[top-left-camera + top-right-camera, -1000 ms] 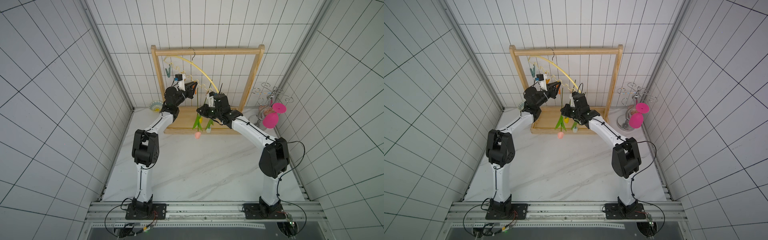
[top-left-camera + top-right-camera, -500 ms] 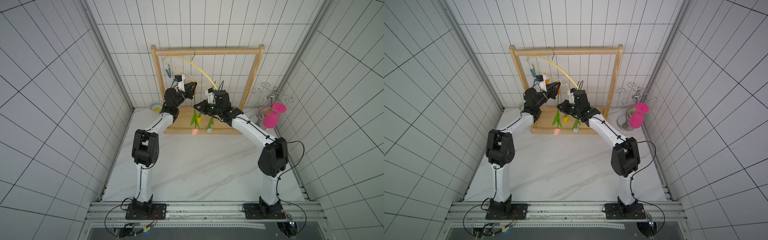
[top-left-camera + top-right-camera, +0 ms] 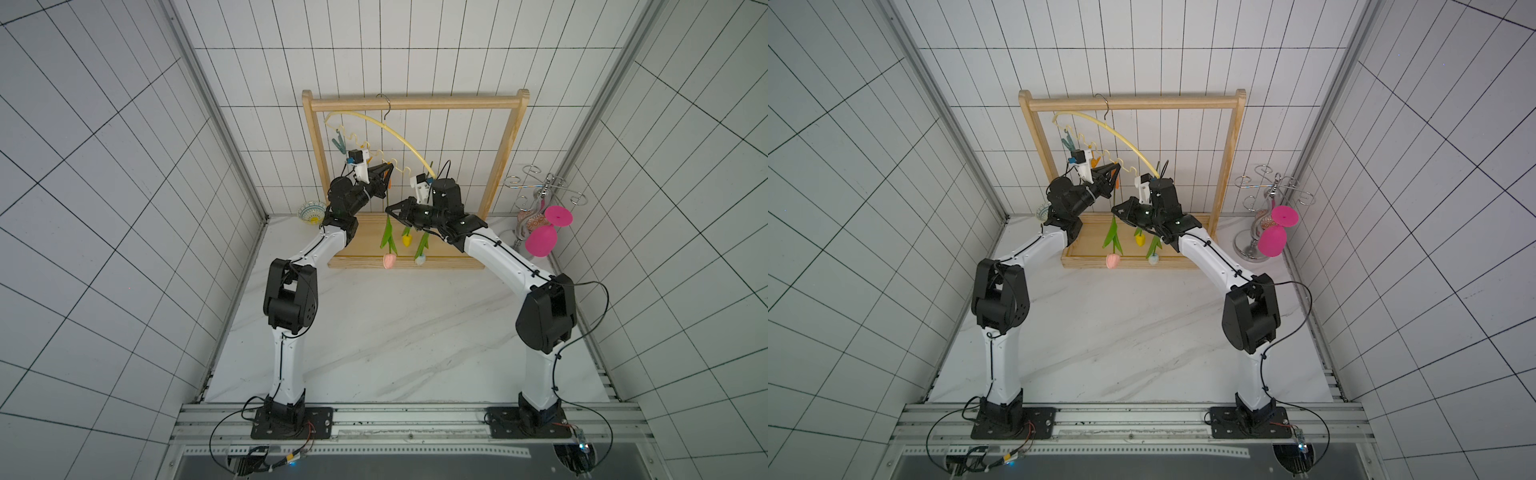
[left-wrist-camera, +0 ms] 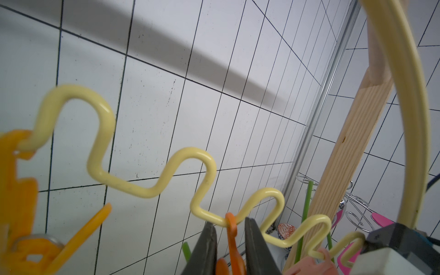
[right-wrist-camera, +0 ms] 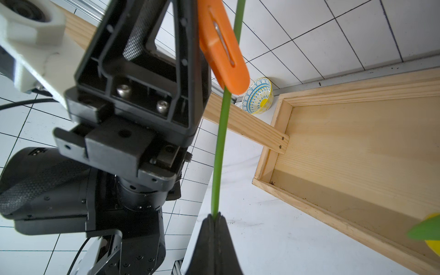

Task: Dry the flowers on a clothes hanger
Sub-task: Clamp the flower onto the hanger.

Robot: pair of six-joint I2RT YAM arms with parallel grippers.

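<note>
The pale-yellow clothes hanger (image 3: 399, 135) (image 3: 1121, 135) hangs tilted from the wooden rack's top bar. My left gripper (image 3: 388, 172) (image 4: 229, 223) is shut on an orange clothespin (image 4: 232, 235) on the wavy bar (image 4: 152, 190), its fingers narrowly apart either side of the pin. My right gripper (image 3: 390, 210) (image 5: 215, 216) is shut on the green stem (image 5: 221, 142) of the pink tulip (image 3: 389, 260), which hangs head down. The stem runs up behind the orange clothespin's (image 5: 223, 47) tip. The yellow tulip (image 3: 407, 240) and white tulip (image 3: 420, 260) hang beside it, their stems partly hidden behind my right arm.
The wooden rack (image 3: 503, 158) stands at the back wall on its tray base (image 3: 449, 253). A silver stand (image 3: 540, 195) with a magenta glass (image 3: 540, 241) is at the back right. A patterned bowl (image 3: 311, 212) sits back left. A teal pin (image 3: 340, 143) hangs on the hanger.
My right gripper has swung left and up with the pink tulip, bringing its stem to the orange clothespin. The left arm has stayed in place, its jaws easing slightly apart.
</note>
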